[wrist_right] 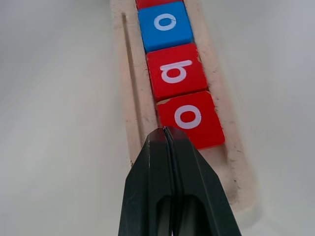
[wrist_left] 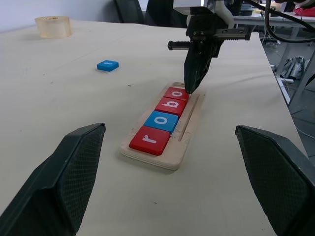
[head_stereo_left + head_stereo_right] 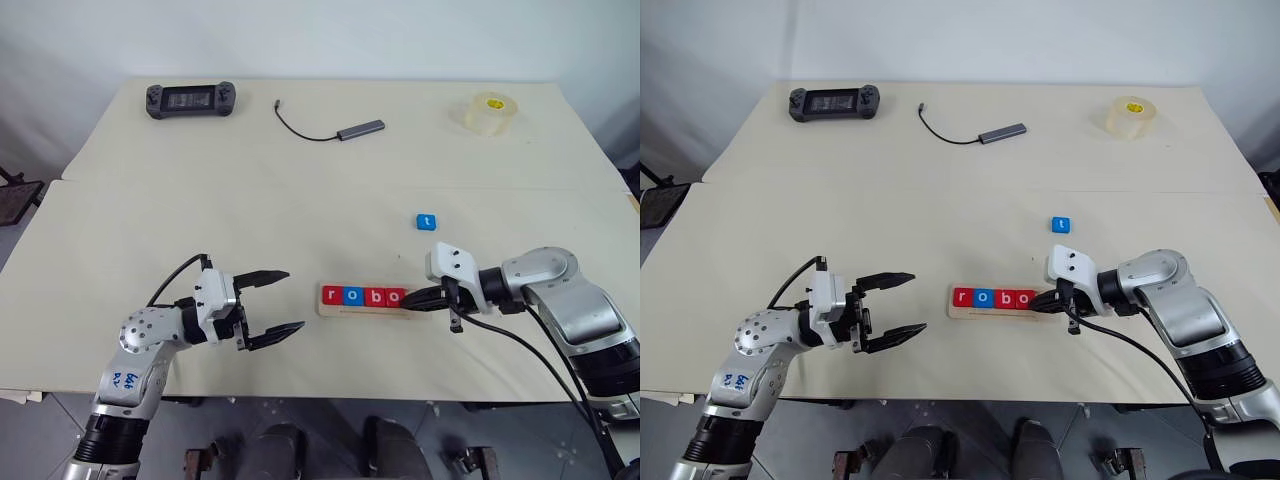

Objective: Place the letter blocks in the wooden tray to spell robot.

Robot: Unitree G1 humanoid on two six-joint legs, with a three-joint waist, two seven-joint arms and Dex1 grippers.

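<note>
The right gripper point(image 1: 165, 135), fingers pressed together and empty, is pointing at the last red block point(image 1: 189, 119) in the tray point(image 3: 368, 311); bare tray end is lying under it. The blue t block point(image 3: 427, 222) is sitting loose beyond it, the left gripper point(image 3: 272, 305) is hanging spread wide apart. The right wrist view is showing that red block sitting crooked.

Table point(image 3: 200, 200) bears tray point(image 3: 365, 311), tile point(image 3: 427, 222) (blue), tape point(image 3: 490, 112).

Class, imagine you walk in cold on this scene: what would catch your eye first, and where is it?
Probably the long pale-wood tray near the table's front edge, holding four red and blue square letter blocks that read "robo". The right gripper, shut and empty, points at the last red "o", while the blue "t" block lies apart on the table, farther back.
</note>
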